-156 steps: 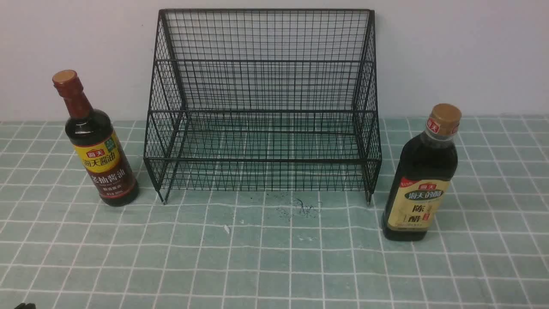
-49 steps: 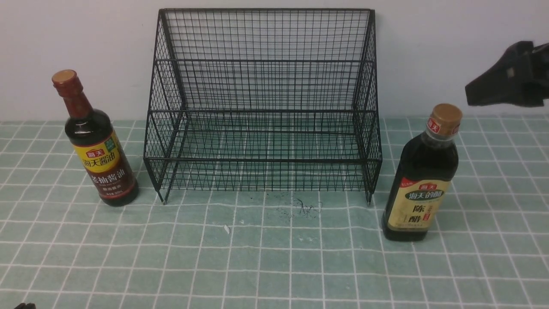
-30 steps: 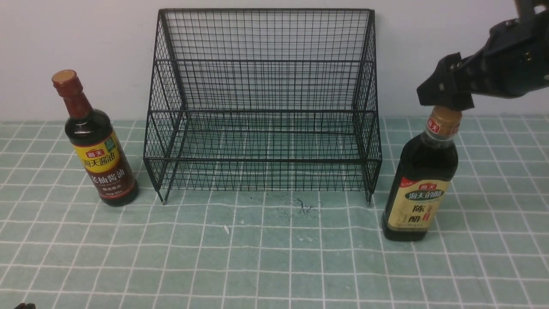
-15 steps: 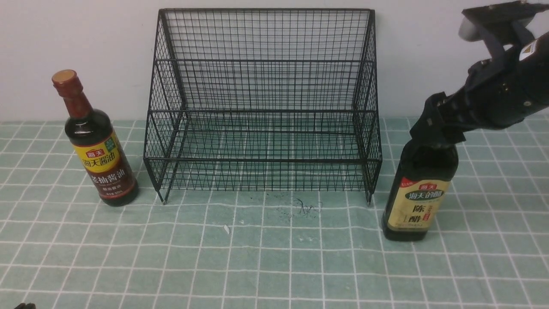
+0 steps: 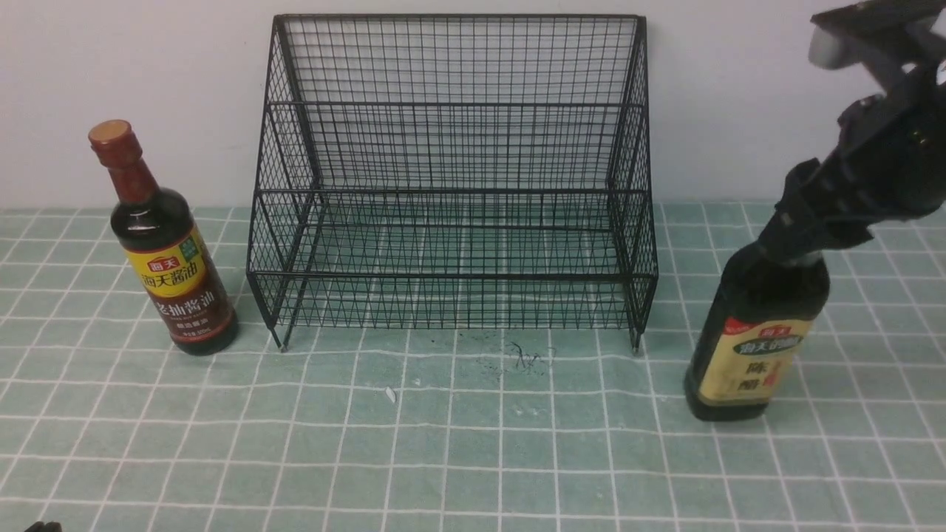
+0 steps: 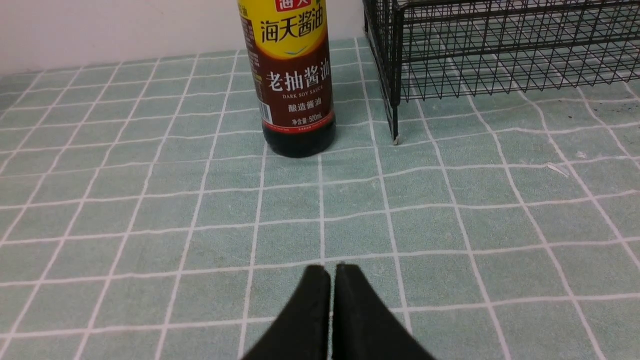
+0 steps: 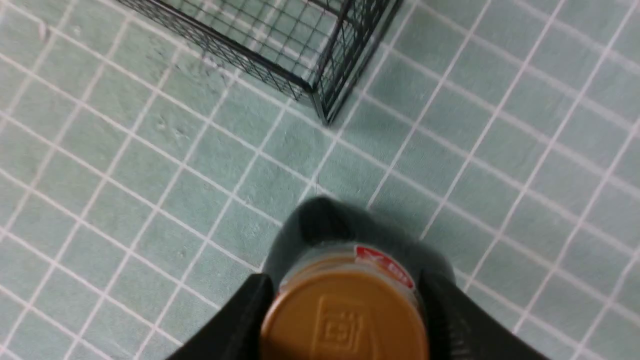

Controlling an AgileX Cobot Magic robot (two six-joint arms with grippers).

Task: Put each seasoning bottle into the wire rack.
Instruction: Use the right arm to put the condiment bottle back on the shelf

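Here in the middle stands the black wire-mesh rack (image 5: 451, 275) on the green table (image 5: 443, 436) with its pale grid lines, tall mesh back to the wall, and both its tiers hold nothing, so neither seasoning bottle is in it. Over on the left, the dark soy sauce bottle (image 5: 174, 270) stands upright on the table just beside the rack, its yellow-and-brown label facing the camera, dark liquid filling the glass up around the shoulder. And on the right, the vinegar bottle (image 5: 759, 336) is in the right claw (image 7: 345, 305)! The claw's fingers sit one on either side of the neck and tan cap, parted only by the width of the cap, closed on it. That bottle, dark inside behind a cream label, is outside the rack, to the right of it and nearer the camera; whether its base touches the table, I cannot tell. The left claw (image 6: 327, 300), meanwhile, is shut, its two dark tips together over the table, with nothing between them, well away from the soy sauce.
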